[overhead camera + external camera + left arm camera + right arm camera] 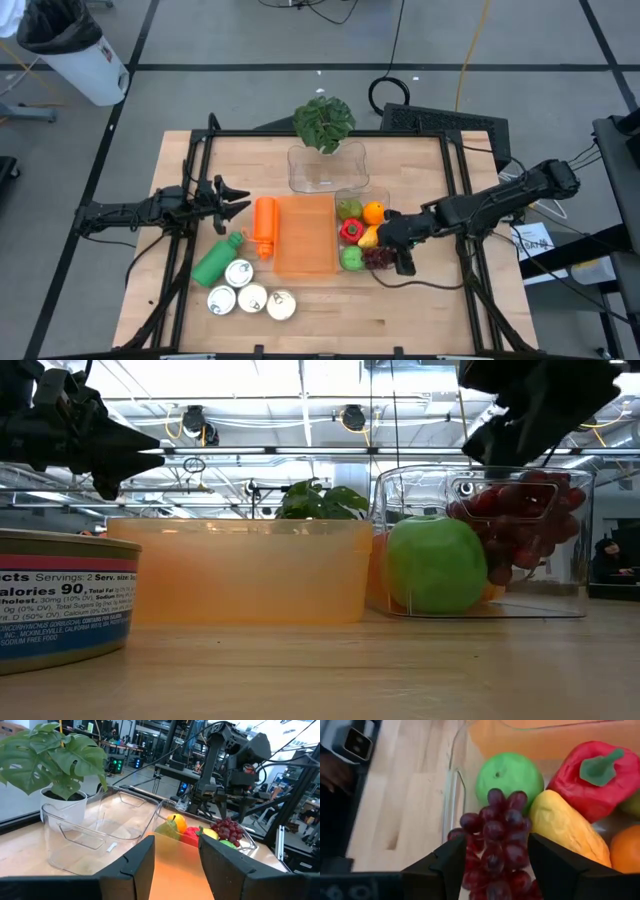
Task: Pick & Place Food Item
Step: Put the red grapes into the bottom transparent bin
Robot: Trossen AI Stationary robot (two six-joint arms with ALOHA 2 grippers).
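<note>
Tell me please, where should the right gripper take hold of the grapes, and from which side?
Grip the grapes across the upper middle of the bunch, coming from above. They lie on top of the other fruit in the clear bin, whose walls block the sides. The right gripper already straddles them, fingers open.

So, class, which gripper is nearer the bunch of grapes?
The right. The right gripper sits over the grapes in the clear fruit bin, fingers straddling them. The left gripper hangs beyond the orange bin.
</note>
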